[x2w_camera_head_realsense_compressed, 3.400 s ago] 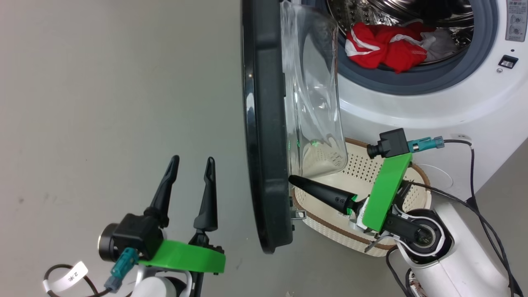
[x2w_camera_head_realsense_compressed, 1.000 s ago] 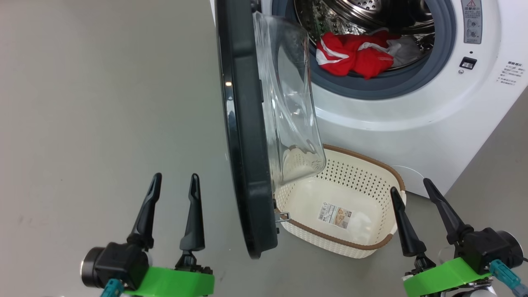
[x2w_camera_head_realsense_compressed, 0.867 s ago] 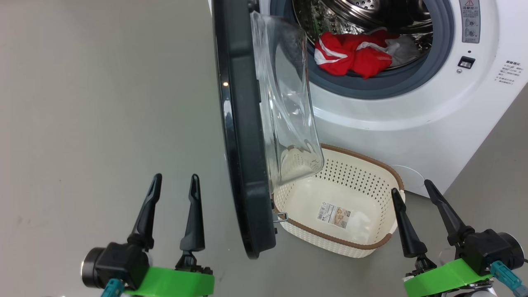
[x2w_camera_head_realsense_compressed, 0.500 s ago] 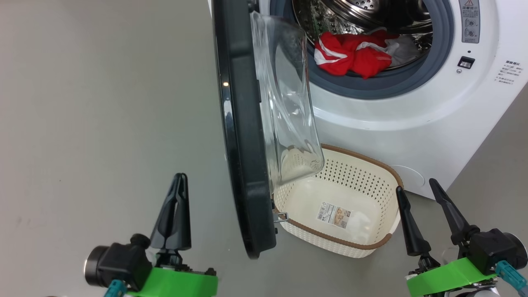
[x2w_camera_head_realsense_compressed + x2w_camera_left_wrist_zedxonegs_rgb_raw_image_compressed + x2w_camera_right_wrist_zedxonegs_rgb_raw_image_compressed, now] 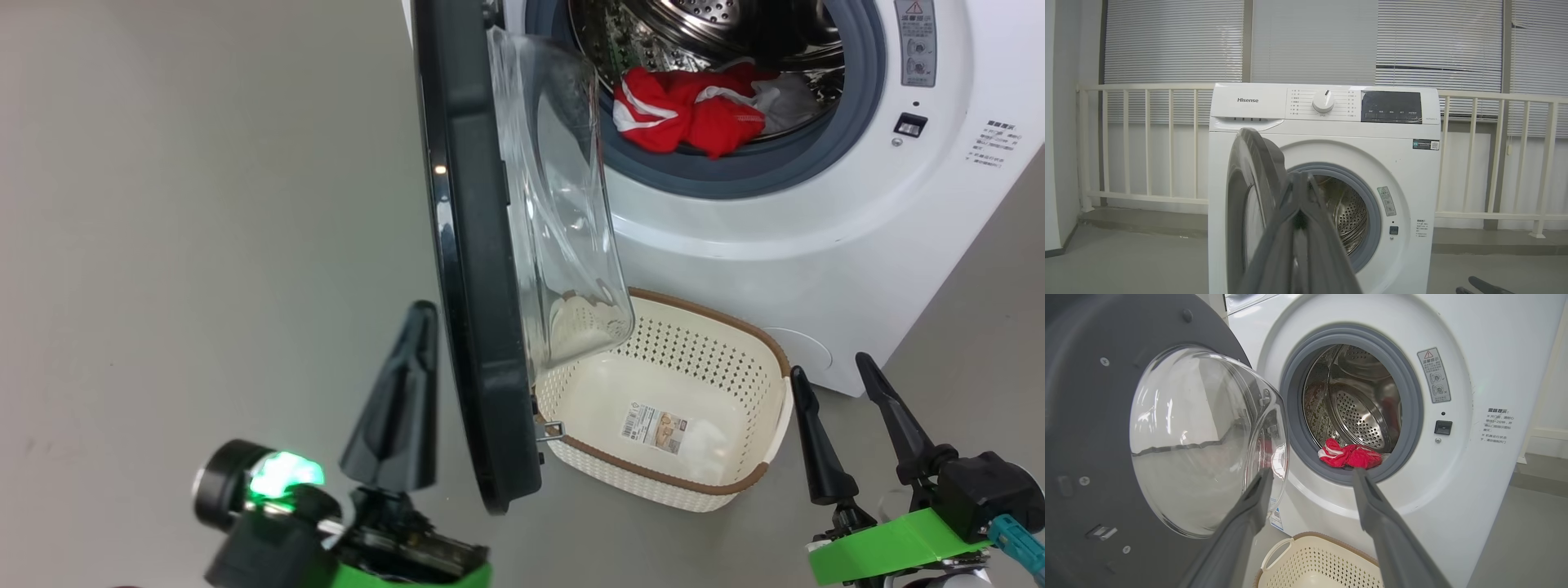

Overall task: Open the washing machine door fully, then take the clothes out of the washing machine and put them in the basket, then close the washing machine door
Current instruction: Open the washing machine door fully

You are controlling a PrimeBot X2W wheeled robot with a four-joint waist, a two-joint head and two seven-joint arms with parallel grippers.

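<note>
My left gripper point(image 5: 420, 314) is pressed together on nothing, just left of the washing machine door point(image 5: 473, 245); I can't tell whether it touches the door. My right gripper point(image 5: 829, 365) stands spread beside the basket point(image 5: 702, 343). The door faces me edge-on, and its glass bowl point(image 5: 563, 204) hides the basket's left corner. The clothes point(image 5: 690, 110) lie at the mouth of the washing machine point(image 5: 735, 237); a pale piece behind the red is hard to make out. On the left wrist view, my blurred fingers point(image 5: 1290, 253) cover the lower drum opening.
</note>
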